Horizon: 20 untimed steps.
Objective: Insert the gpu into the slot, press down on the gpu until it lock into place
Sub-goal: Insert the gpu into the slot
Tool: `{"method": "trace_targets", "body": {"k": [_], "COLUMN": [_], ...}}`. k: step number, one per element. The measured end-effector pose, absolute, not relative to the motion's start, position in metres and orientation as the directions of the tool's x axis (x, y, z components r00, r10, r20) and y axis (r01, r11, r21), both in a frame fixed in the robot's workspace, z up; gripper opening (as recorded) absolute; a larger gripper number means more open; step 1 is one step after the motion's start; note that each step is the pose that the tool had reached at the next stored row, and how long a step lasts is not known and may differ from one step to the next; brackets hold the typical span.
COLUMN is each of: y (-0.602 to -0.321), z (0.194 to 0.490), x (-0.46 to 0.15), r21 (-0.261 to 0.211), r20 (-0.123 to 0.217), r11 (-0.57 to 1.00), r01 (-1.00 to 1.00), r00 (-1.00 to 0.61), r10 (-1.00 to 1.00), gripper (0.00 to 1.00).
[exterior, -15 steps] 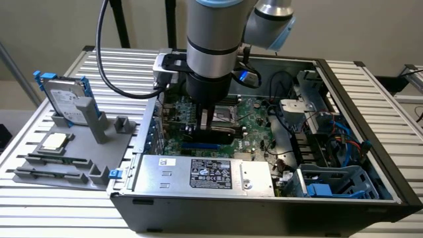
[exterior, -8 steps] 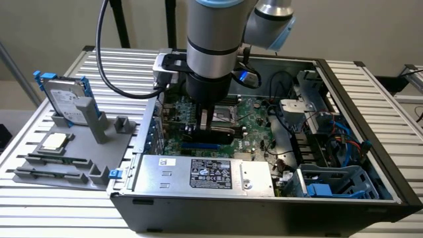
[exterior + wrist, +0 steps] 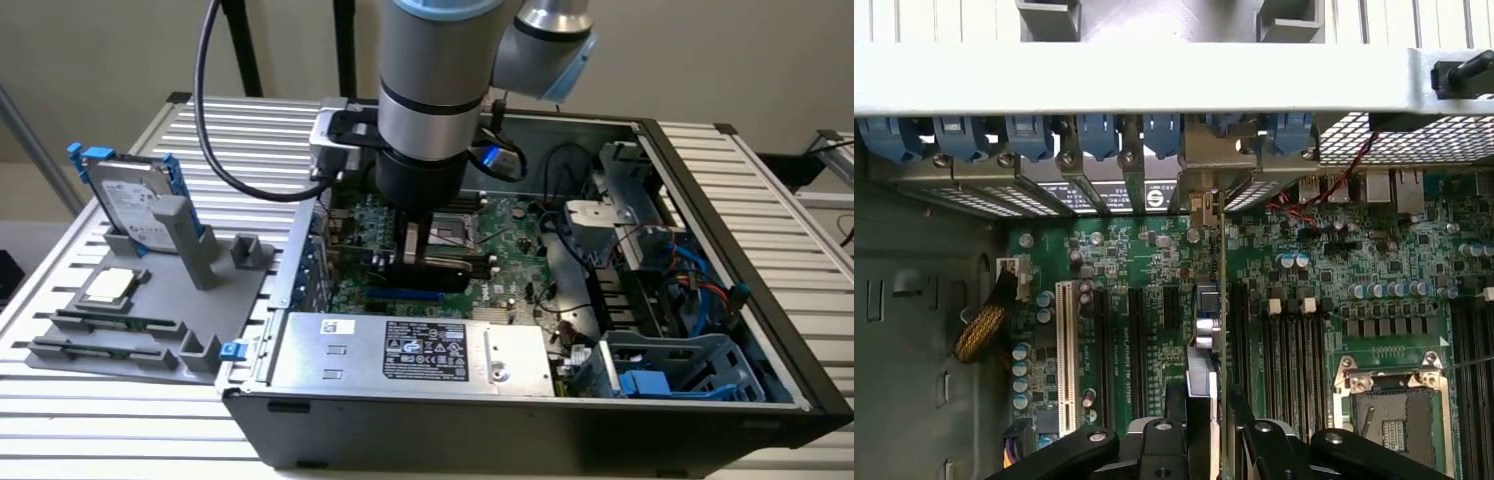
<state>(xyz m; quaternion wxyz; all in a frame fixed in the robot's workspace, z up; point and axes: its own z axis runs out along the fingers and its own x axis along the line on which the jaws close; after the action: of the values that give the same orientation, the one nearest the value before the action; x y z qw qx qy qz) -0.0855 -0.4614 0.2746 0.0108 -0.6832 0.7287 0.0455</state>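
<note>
Exterior view shows the end effector (image 3: 424,252) half-closed on the gpu (image 3: 438,273), which hangs upright just beneath it over the slot (image 3: 394,296); the card is probably light, stiff and fragile, best gripped along its top edge.

gpu (image 3: 434,272): small flat black card, upright on edge over the green board mid-case, lower edge right at the long bright-blue slot (image 3: 398,297), seating depth unclear.
</note>
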Motion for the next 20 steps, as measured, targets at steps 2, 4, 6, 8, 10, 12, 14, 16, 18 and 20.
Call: {"method": "trace_targets", "body": {"k": [2, 4, 6, 8, 10, 12, 14, 16, 18, 20], "y": [-0.4613, -0.4614, -0.4614, -0.4614, -0.4614, -0.4613, -0.4614, -0.4613, -0.4613, -0.4614], "z": [0.2742, 0.2741, 0.2740, 0.2739, 0.2739, 0.2737, 0.2734, 0.2728, 0.2721, 0.2712], "x": [-0.0852, -0.0848, -0.0845, -0.0843, -0.0840, -0.0839, -0.0839, -0.0839, -0.0839, -0.0839], "r21": [0.051, 0.051, 0.051, 0.051, 0.051, 0.051, 0.051, 0.051, 0.051, 0.051], "r20": [-0.078, -0.078, -0.078, -0.078, -0.078, -0.078, -0.078, -0.078, -0.078, -0.078], "r11": [0.060, 0.054, 0.044, 0.036, 0.035, 0.034, 0.034, 0.034, 0.034, 0.034], "r01": [-0.997, -0.997, -0.998, -0.998, -0.998, -0.998, -0.998, -0.998, -0.998, -0.998], "r00": [-0.064, -0.058, -0.048, -0.040, -0.039, -0.038, -0.038, -0.038, -0.038, -0.038], "r10": [-0.995, -0.995, -0.996, -0.996, -0.996, -0.996, -0.996, -0.996, -0.996, -0.996], "gripper": [0.26, 0.26, 0.26, 0.26, 0.26, 0.26, 0.26, 0.26, 0.26, 0.26]}}
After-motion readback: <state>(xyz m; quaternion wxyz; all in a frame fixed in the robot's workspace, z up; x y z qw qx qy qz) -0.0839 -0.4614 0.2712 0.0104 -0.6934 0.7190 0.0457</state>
